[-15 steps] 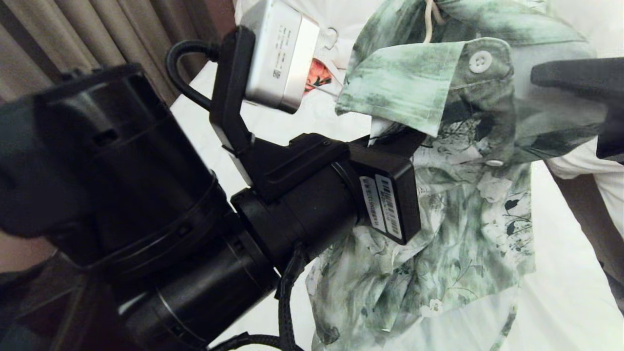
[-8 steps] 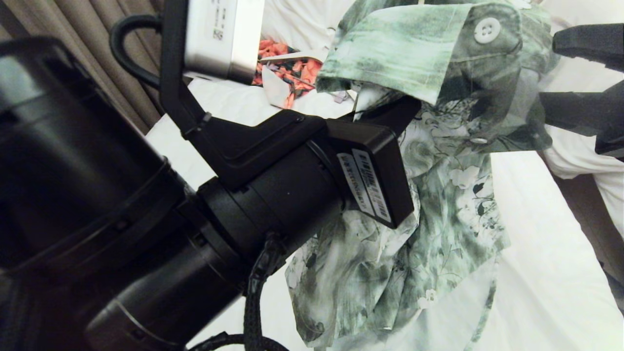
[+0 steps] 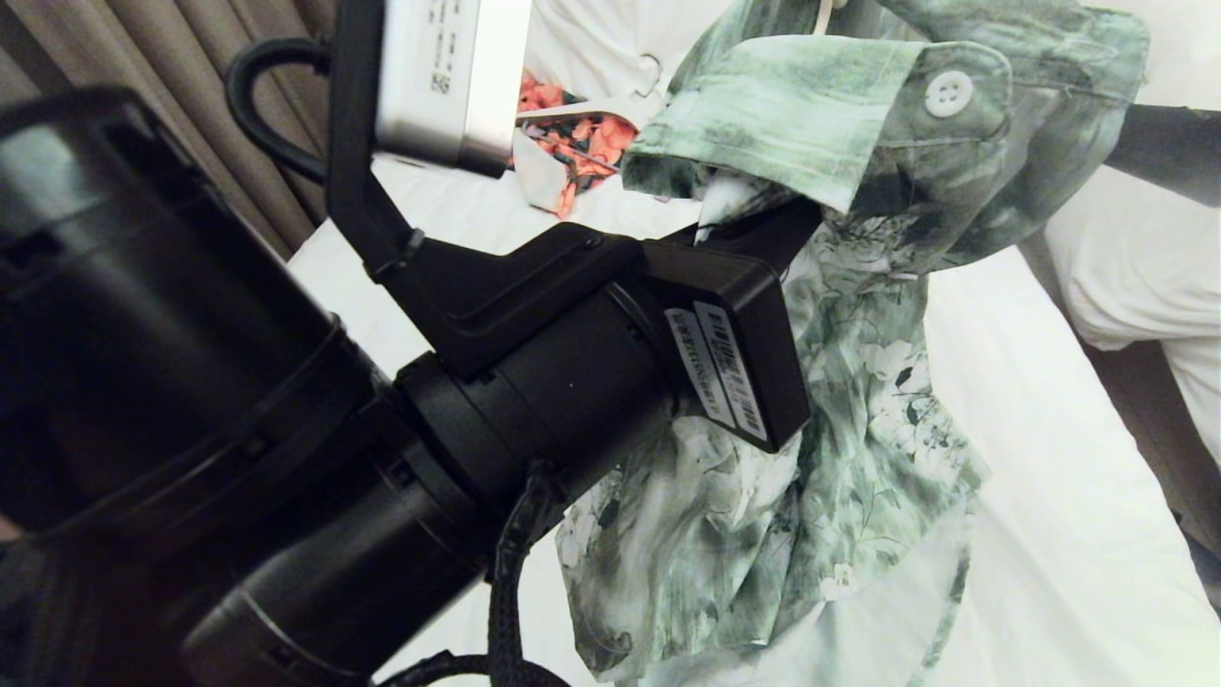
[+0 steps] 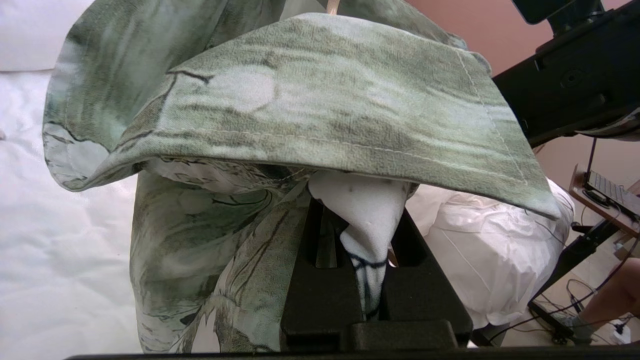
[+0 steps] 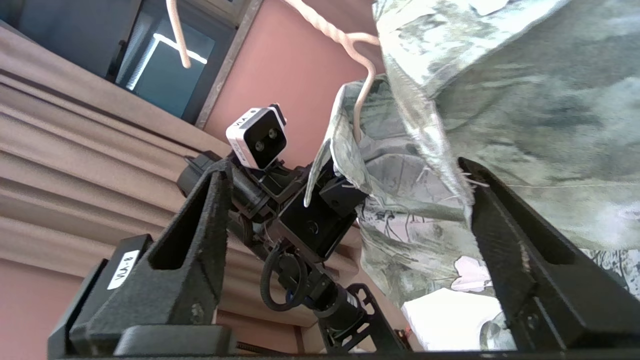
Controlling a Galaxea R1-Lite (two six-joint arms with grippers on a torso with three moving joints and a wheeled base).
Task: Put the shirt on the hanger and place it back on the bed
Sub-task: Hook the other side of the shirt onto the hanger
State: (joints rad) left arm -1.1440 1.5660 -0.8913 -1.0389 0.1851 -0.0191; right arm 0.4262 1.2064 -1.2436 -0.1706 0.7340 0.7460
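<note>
Status: the hanging step appears complete or nearly so, and the set-down on the bed [image 3: 1049, 477] is pending. The shirt [image 3: 858, 382] is suspended above the white sheet, its collar uppermost and its lower body draping down to bunch on the sheet. The hanger [image 5: 357, 100] is inside the garment; in the right wrist view its twisted cream neck rises out of the collar opening and its slim hook curves away above.

Left gripper [image 4: 367, 270]: jaws closed, clamping a fold of pale shirt fabric just under the collar flap. This grip carries the garment, and whether hanger wire is caught in the same pinch cannot be told.

Right gripper [image 5: 345, 240]: jaws spread wide with nothing between them. One finger lies against the collar fabric at the side of the shirt (contact only, no hold).

An orange-red garment [image 3: 572, 143] lies on the sheet beyond the shirt and is not part of this procedure.

Next move, as a judgement: lower the left gripper until the hanger and shirt rest flat on the sheet, then open its jaws. This calls for a slow descent so that the shoulders stay seated on the hanger, and for keeping the right gripper free of the cloth.
</note>
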